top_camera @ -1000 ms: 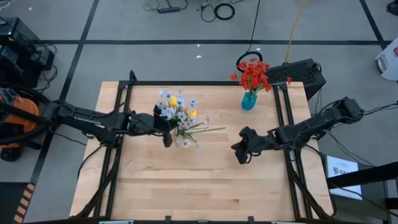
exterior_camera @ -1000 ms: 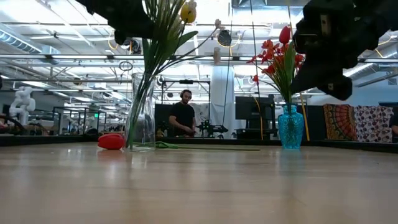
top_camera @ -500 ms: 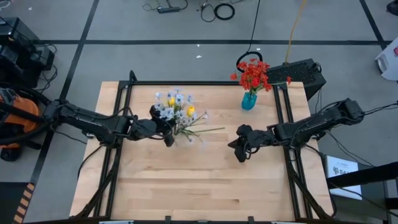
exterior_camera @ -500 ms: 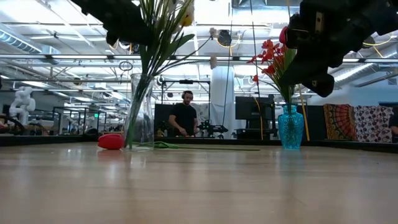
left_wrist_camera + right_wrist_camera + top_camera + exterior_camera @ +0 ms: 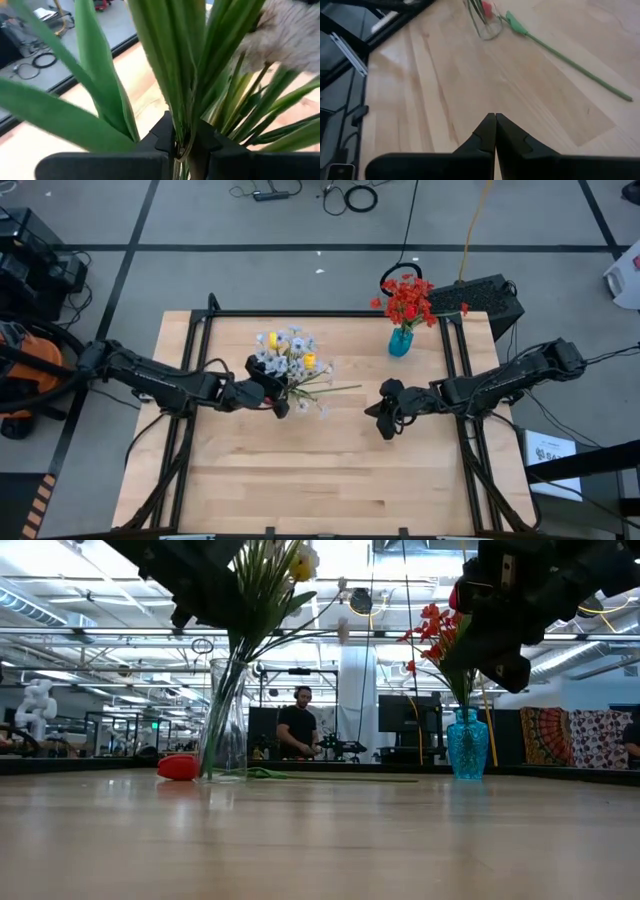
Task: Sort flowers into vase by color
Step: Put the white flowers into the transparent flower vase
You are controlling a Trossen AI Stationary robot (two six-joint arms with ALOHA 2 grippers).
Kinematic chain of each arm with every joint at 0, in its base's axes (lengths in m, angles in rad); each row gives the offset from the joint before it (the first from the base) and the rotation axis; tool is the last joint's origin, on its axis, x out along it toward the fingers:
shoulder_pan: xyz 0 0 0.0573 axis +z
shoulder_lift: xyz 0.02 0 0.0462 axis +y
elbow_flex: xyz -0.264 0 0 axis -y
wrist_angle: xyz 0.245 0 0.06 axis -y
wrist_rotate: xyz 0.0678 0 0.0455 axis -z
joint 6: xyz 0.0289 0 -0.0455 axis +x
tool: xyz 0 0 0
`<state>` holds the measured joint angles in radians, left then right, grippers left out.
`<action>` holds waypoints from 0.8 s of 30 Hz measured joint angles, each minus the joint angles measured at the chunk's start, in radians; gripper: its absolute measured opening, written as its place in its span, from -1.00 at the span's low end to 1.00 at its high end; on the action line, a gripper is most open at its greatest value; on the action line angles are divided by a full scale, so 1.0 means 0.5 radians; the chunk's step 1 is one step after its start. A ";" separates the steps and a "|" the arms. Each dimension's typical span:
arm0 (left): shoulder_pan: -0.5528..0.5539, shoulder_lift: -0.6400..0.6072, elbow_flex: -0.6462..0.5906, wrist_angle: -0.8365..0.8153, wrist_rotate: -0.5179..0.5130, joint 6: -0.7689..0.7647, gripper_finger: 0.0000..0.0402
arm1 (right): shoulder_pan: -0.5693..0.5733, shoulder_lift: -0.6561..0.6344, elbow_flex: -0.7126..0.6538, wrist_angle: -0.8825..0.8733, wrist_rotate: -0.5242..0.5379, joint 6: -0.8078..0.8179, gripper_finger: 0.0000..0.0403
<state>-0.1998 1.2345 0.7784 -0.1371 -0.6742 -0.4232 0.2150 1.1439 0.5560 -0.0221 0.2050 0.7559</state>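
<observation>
flowers split between two vases, left tool on the stems

the wooden tabletop [image 5: 300, 480] carries a clear glass vase [image 5: 226, 730] near its centre, holding yellow and white flowers [image 5: 288, 358]. the left tool [image 5: 182, 147] pinches their green stalks. at two o'clock from it, the teal vase [image 5: 400, 342] holds red flowers [image 5: 407, 298]. the right tool [image 5: 495, 131], at three o'clock, hangs pressed together, gripping nothing.

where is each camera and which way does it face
High: above the table, looking straight down; both arms, left gripper, right gripper.
Low: at tabletop height, looking level into the room; both arms come in from above.
Left wrist: on the left arm, looking past its fingers pinching green stems.
Right wrist: on the right arm, its shut gripper over bare table.
Shared: high and low both show the teal vase.
</observation>
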 joint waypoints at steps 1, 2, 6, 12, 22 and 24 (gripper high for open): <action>-0.013 0.014 0.000 -0.003 -0.030 -0.026 -0.83 | 0.000 0.000 0.000 0.012 0.000 0.000 -1.00; -0.025 0.024 0.000 -0.001 -0.064 -0.037 -0.83 | 0.000 0.000 0.000 0.015 -0.001 0.000 -1.00; -0.086 0.073 0.000 0.001 -0.200 -0.131 -0.83 | 0.000 0.000 0.000 0.010 -0.003 0.002 -1.00; -0.142 0.136 -0.059 0.109 -0.295 -0.247 -0.83 | 0.000 0.000 0.000 0.009 -0.004 0.003 -1.00; -0.152 0.131 -0.401 0.794 -0.223 -0.295 -0.86 | 0.000 0.001 0.000 0.009 -0.004 0.024 -1.00; -0.152 0.131 -0.401 0.788 -0.222 -0.286 -0.85 | 0.000 0.000 0.000 0.009 -0.004 0.027 -1.00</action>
<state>-0.2756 1.2999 0.5781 0.2569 -0.7853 -0.5664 0.2150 1.1439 0.5560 -0.0178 0.2031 0.7692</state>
